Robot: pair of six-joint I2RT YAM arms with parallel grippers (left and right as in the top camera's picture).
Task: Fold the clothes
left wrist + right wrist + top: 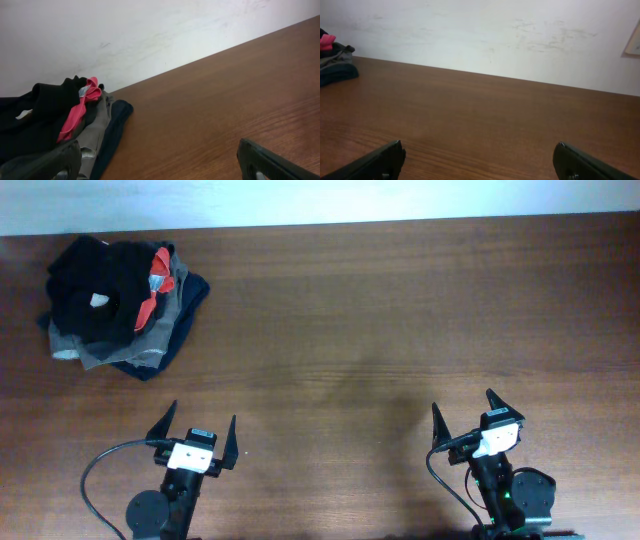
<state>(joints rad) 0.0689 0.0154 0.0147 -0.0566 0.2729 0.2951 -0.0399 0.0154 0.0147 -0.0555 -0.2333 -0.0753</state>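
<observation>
The clothes, a crumpled black shirt (95, 295) with a white tag showing, lie on top of a pile at the table's far left corner. The left wrist view shows the black shirt (42, 112) at its left edge. My left gripper (203, 416) stands open near the front edge, well short of the pile, with nothing between its fingers (157, 150). At the front right my right gripper (463, 404) is open too, and only bare wood lies between its fingertips (479, 146).
A red garment (155, 285), grey fabric (150, 335) and a navy piece (192, 292) are bunched under and beside the black shirt. The wooden table (380, 310) runs back to a white wall (495, 35). The pile's edge (335, 67) shows far left in the right wrist view.
</observation>
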